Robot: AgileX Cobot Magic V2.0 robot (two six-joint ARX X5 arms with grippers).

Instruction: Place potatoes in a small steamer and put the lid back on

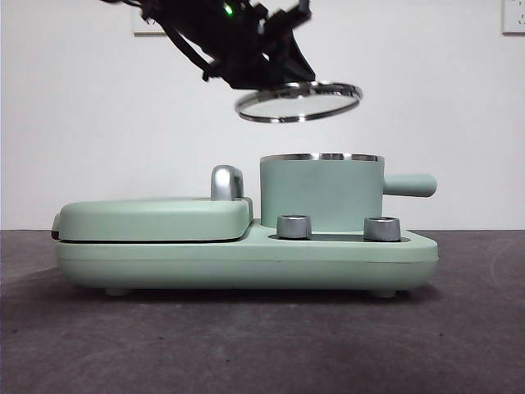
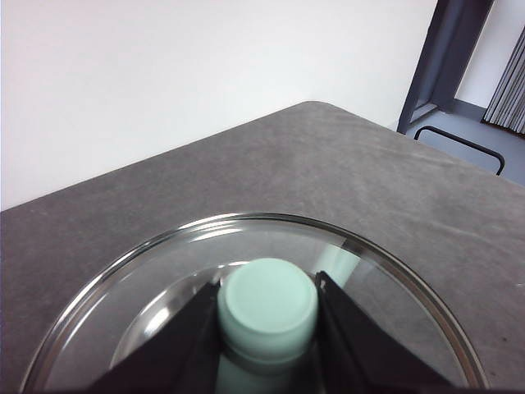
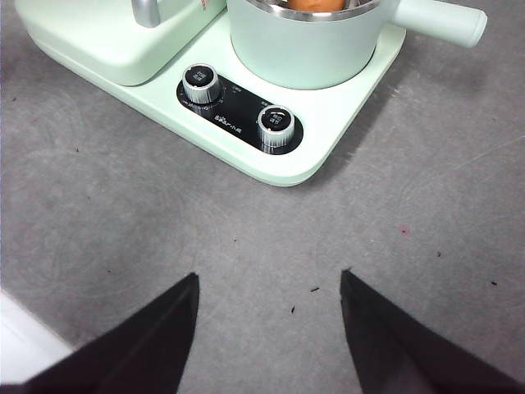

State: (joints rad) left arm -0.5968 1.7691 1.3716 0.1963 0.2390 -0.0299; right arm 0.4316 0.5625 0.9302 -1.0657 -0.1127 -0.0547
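The small steamer [image 1: 321, 192] is a mint green pot with a steel rim and a side handle [image 1: 410, 185], standing on the green cooker base [image 1: 246, 258]. Above it hangs the lid [image 1: 299, 102], a glass disc with a steel rim, tilted a little. My left gripper [image 2: 267, 308] is shut on the lid's mint green knob [image 2: 267, 305]. In the right wrist view an orange sliver of the potatoes [image 3: 316, 4] shows inside the small steamer [image 3: 303, 41]. My right gripper [image 3: 269, 287] stands open over bare table, short of the cooker.
A flat green griddle cover [image 1: 152, 217] with a chrome handle [image 1: 227, 182] lies left of the pot. Two steel dials [image 1: 294, 226] [image 1: 382, 228] sit on the cooker's front. The grey table [image 1: 246, 345] runs to a white wall.
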